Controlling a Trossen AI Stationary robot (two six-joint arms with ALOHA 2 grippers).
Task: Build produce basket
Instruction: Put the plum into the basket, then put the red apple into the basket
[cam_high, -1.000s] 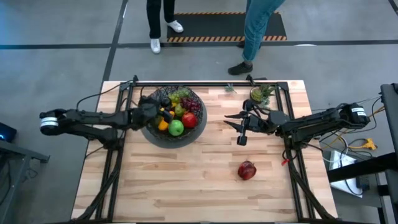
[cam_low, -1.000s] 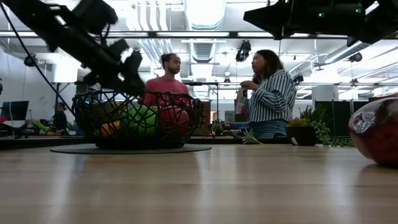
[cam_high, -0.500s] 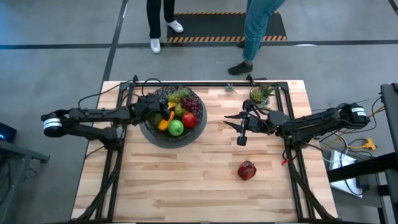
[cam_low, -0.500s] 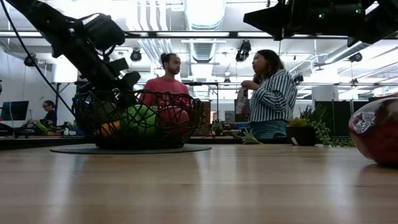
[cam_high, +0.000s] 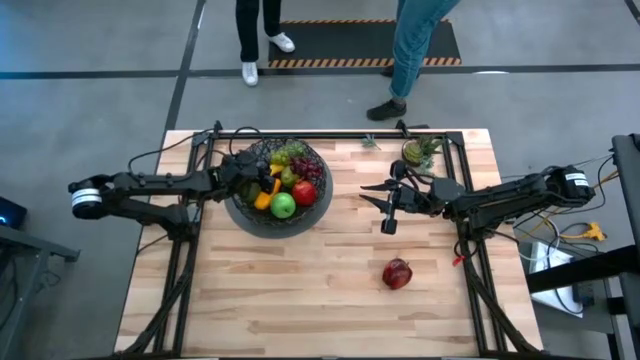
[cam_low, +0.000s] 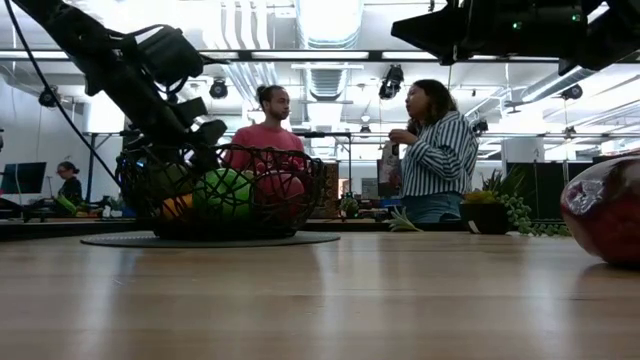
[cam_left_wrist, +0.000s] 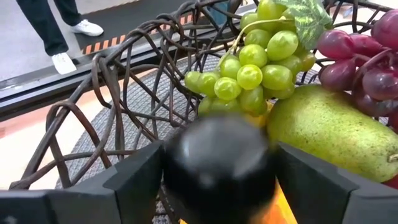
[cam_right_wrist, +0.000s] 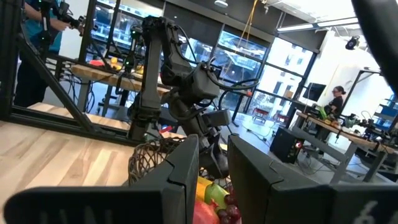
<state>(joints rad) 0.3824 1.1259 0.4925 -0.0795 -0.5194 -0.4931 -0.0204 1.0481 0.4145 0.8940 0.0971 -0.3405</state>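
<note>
The left end effector (cam_left_wrist: 217, 171) hung inside the basket (cam_high: 243, 215), releasing a small black fruit (cam_left_wrist: 219, 168). The right end effector (cam_high: 388, 208) waited above the tabletop (cam_high: 300, 290), fingers nearly pressed together, empty.

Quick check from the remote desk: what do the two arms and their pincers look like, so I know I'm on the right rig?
Both arms are dark, slim and jointed, each with a pale cylindrical cap at its outer base end and black cables trailing along it. The left pincer and right pincer have flat, blocky matte-black fingers.

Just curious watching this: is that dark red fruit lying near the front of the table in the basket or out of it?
Out. The dark red fruit lies alone on the bare table, well apart from the basket, with neither pincer near it.
</note>
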